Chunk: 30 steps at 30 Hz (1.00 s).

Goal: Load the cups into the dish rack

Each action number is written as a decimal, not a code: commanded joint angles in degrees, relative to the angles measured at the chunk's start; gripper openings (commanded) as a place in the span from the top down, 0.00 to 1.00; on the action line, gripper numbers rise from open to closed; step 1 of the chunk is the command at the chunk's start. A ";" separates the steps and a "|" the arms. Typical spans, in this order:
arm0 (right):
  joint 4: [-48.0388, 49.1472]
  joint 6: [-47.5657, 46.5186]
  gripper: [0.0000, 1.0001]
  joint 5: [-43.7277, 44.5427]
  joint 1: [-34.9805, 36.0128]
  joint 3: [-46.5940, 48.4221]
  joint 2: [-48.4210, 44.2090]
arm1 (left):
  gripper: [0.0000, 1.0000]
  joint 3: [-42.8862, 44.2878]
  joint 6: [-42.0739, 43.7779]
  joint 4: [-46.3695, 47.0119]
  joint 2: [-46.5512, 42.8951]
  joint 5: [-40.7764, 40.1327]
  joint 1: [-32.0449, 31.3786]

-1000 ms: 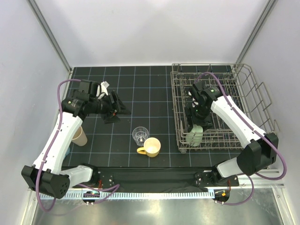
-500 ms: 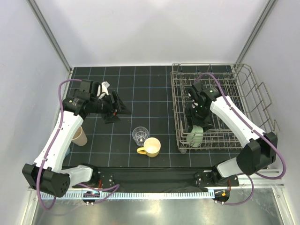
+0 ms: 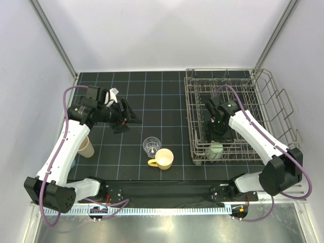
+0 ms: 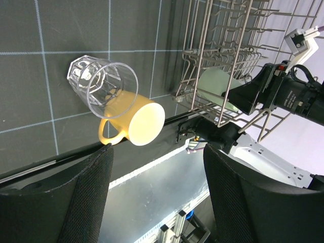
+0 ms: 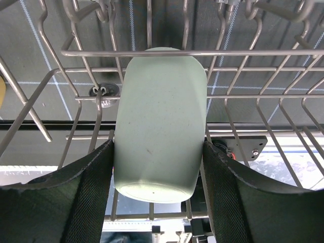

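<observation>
The right gripper clamps the pale green cup by its sides. It has carried the cup lower, into the near-left corner of the dish rack. The left gripper remains wide open and empty over the far-left table.

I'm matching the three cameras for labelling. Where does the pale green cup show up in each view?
Top external: the pale green cup is right of centre, inside the rack at its near edge, toward the left end.
Left wrist: pale green cup is upper right of centre, behind the rack wires.
Right wrist: pale green cup fills the middle, lying among the wires.
Shared landmark: the grey wire dish rack.
</observation>
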 commanded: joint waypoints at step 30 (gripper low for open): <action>2.07 0.83 0.26 -6.72 0.38 -2.97 -4.67 | 0.30 -1.86 -0.15 0.45 -2.40 1.25 0.22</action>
